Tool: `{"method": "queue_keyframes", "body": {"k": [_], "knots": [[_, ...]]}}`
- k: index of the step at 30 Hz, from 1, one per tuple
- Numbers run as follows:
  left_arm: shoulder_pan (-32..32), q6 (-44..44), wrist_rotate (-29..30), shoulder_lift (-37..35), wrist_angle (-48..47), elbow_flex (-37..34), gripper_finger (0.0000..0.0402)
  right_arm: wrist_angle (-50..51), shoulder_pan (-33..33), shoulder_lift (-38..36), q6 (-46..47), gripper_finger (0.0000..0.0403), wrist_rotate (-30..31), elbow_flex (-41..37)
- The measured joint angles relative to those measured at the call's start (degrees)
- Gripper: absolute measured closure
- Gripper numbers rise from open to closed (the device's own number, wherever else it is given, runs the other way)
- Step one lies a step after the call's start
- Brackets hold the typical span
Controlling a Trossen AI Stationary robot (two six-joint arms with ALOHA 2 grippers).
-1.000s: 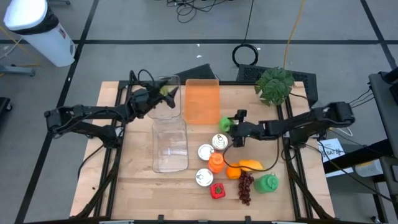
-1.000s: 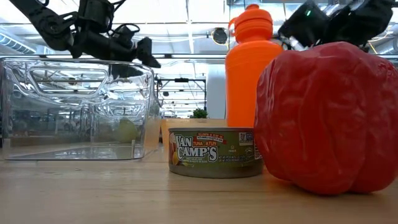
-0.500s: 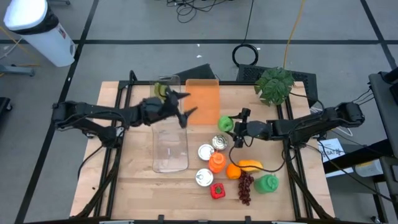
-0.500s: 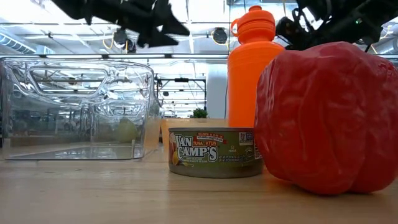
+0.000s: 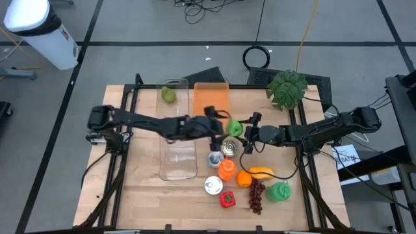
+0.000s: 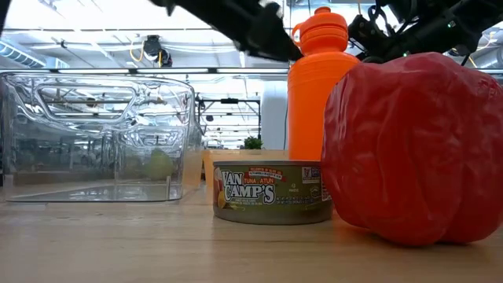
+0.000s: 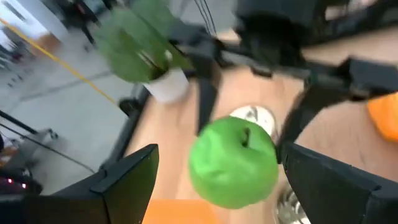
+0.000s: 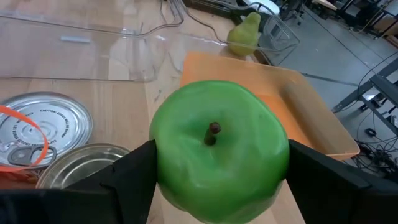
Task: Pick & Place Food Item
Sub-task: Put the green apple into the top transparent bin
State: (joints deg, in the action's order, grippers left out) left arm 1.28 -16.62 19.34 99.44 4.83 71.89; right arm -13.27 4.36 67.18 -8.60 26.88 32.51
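A green apple (image 5: 235,129) is held up over the table by the near right corner of the orange tray (image 5: 211,104). My left gripper (image 5: 221,123) reaches it from the table's left. It is open, and in its wrist view the fingers flank the apple (image 7: 233,162) a little short of it. My right gripper (image 5: 246,132) faces the apple (image 8: 217,149) from the right, closed on it, holding it between its fingers. A pear (image 5: 168,95) lies in the far clear container (image 5: 174,104). The near clear container (image 5: 177,151) stands under my left arm.
Near the apple stand tin cans (image 5: 229,148), an orange bottle (image 5: 225,170), an orange (image 5: 243,180), a yellow fruit (image 5: 262,172), grapes (image 5: 257,195) and a red pepper (image 5: 227,199). A potted plant (image 5: 286,88) is at the far right corner.
My left gripper has swung from the pear's container at the far left toward the table's right, over the near container, up to the apple, staying open. The pear has stayed in the far container. My right gripper has lifted the apple.
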Motion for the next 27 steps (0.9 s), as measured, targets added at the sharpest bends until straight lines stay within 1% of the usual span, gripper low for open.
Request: {"method": "queue_keyframes", "body": {"k": [3, 5, 8, 12, 21, 24, 27], "knots": [[0.57, -0.23, 0.11, 4.74, -7.47, 6.32, 0.0050, 0.14, 0.00, 0.00, 0.00, 0.0106, 0.01, 0.00], [1.05, -0.22, 0.12, 7.09, -9.20, 9.67, 0.0050, 0.22, 0.00, 0.00, 0.00, 0.0106, 0.01, 0.00], [1.55, -1.47, 0.16, 9.80, -9.15, 12.61, 0.0050, 0.21, 0.00, 0.00, 0.01, 0.0106, 0.02, 0.04], [1.83, -3.94, 0.15, 11.70, -9.19, 13.10, 0.0051, 0.27, 0.00, 0.00, 0.00, 0.0106, 0.02, 0.07], [1.05, -7.27, 0.04, 11.71, -9.43, 13.18, 0.0052, 0.26, 0.00, 0.00, 0.02, 0.0106, -0.08, 0.07], [0.67, -7.72, 0.08, 11.71, -9.21, 13.18, 0.0072, 0.27, 0.00, 0.00, 0.02, 0.0106, -0.40, 0.07], [0.56, -7.72, 0.04, 11.71, -9.30, 13.18, 0.0113, 0.29, -0.02, 0.00, 0.04, 0.0106, -1.73, 0.07]]}}
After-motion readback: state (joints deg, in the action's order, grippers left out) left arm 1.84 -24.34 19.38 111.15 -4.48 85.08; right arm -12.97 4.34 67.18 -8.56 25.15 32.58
